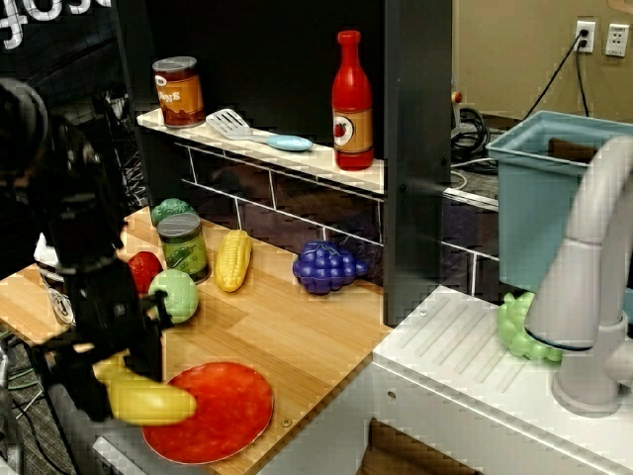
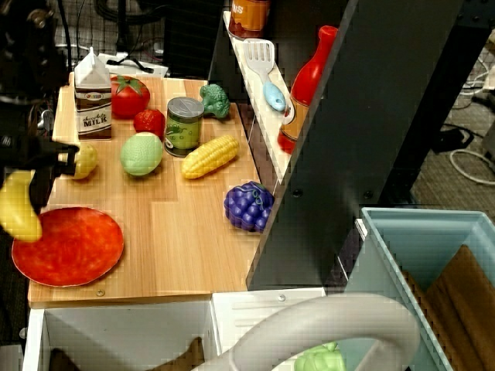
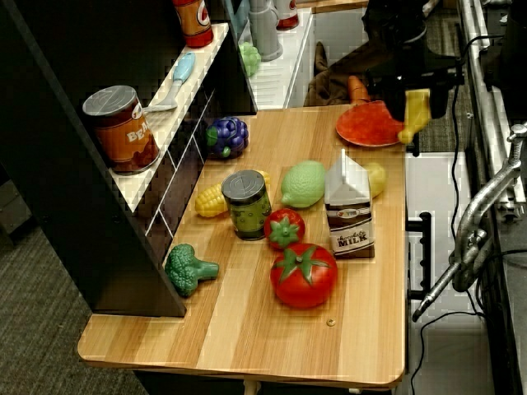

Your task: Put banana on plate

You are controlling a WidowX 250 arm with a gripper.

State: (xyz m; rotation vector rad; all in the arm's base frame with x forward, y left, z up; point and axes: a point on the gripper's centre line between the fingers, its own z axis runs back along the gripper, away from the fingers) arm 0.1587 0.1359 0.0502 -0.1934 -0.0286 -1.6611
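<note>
gripper (image 1: 124,381): dark, mostly hides its own fingers; looks clamped on banana, jaws not clearly visible
banana (image 1: 150,401): yellow, held at gripper tip, sticking out sideways over near-left edge of plate; whether it touches the surface I cannot tell
plate (image 1: 223,416): red, just below and beside gripper, at front corner of counter (image 1: 297,336)
step: placing, banana at rim, not yet released
do it well: shift gripper toward plate middle so whole banana is over red, lower till it rests, then open; release at rim risks rolling off counter edge
nearby: small yellowish fruit (image 2: 83,160) behind gripper, green fruit (image 2: 141,154) further along, both apart from plate
risk: low clutter on plate side
</note>
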